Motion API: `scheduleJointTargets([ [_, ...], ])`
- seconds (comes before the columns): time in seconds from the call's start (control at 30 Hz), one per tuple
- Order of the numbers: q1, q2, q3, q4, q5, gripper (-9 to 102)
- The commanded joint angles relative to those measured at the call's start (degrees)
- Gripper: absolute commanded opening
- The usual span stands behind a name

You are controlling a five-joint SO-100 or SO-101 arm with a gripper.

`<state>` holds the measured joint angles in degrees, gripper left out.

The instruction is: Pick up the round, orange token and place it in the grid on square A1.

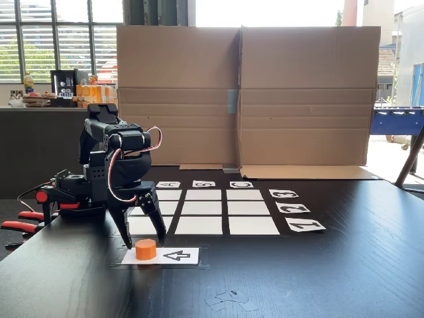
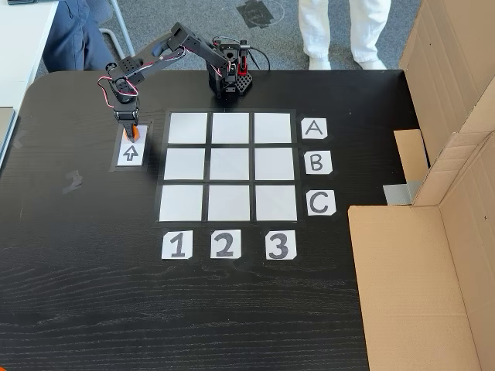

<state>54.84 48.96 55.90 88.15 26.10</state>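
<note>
Token [image 1: 146, 249], faceted orange prism, between open end effector [image 1: 144, 241] fingers

White cards beside the grid [image 2: 229, 164] read A [image 2: 314, 128], B [image 2: 316, 162], C [image 2: 320, 203]. Cards below it read 1 [image 2: 177, 244], 2 [image 2: 225, 244], 3 [image 2: 280, 245]. A separate arrow card [image 2: 131, 151] bears a black arrow.

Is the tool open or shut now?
Open: the tool has its two fingers spread either side of the token, not touching it.

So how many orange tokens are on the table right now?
1. The token sits on the arrow card beside the grid, between the jaws of the gripper. None visible elsewhere.
</note>
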Motion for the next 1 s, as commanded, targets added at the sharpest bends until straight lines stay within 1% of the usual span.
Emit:
scheduleJointTargets([
  [0.0,-0.09,0.00,-4.31,0.00,0.18,26],
  [0.7,0.44,-1.93,-6.06,0.00,-0.09,25],
  [0.97,0.70,-2.20,-6.06,-0.09,-0.18,21],
])
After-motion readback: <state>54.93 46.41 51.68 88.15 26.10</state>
